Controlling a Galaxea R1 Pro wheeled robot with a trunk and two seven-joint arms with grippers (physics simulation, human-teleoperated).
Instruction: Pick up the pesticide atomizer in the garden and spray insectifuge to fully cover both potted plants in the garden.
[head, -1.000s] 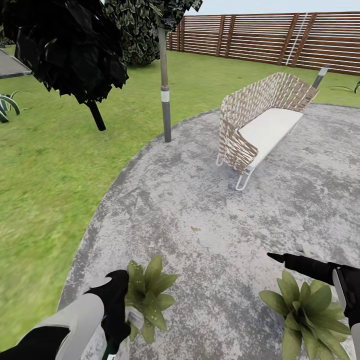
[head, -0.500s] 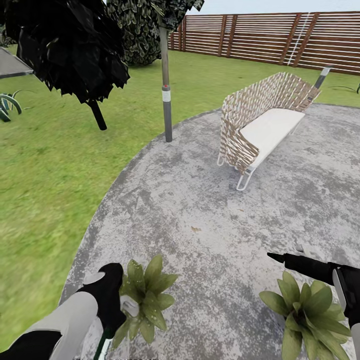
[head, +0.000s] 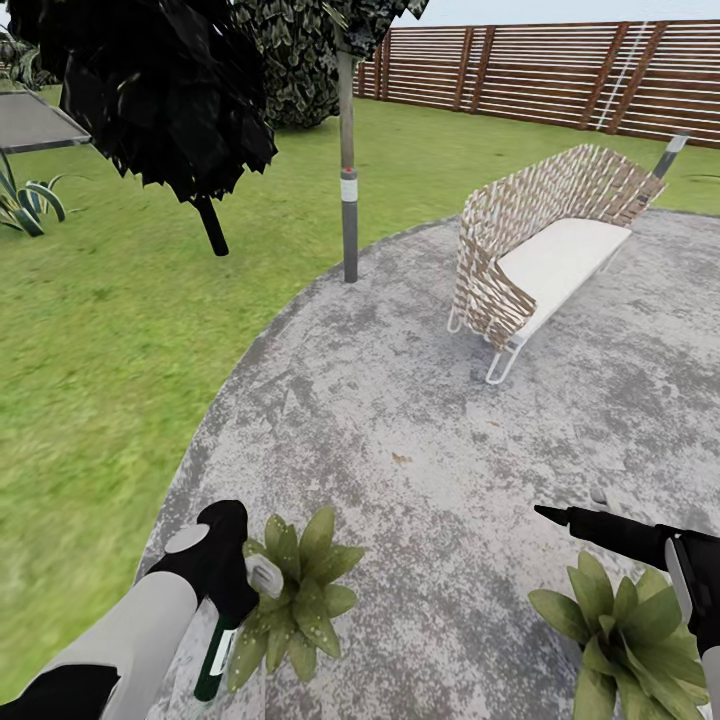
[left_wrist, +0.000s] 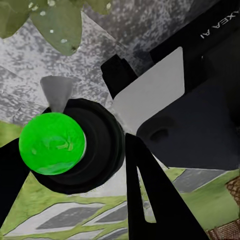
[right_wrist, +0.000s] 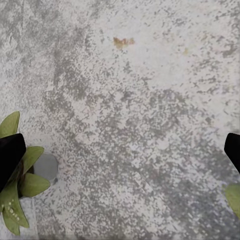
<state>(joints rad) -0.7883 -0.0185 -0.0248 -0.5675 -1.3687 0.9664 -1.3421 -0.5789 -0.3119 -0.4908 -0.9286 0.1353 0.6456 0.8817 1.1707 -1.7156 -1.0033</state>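
Sprayer in the left pincer, beside the first plant

Nearest, the left pincer (head: 225, 575) is clamped on the slim green-and-white pesticide atomizer (head: 218, 645), its pale nozzle head near the left low rosette of broad green leaves (head: 295, 595), whose leaves carry pale specks. The right pincer (head: 600, 527) hangs with its fingers apart above the right rosette (head: 625, 630), which looks unsprayed. So pickup is done; full coverage of both likely remains. Beyond stand a woven wicker chair (head: 545, 250) and a slatted wooden fence (head: 560, 70).

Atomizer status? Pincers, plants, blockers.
Left pincer shut on atomizer, nozzle beside left plant. Right pincer open, empty, near right plant. Nothing in the way.
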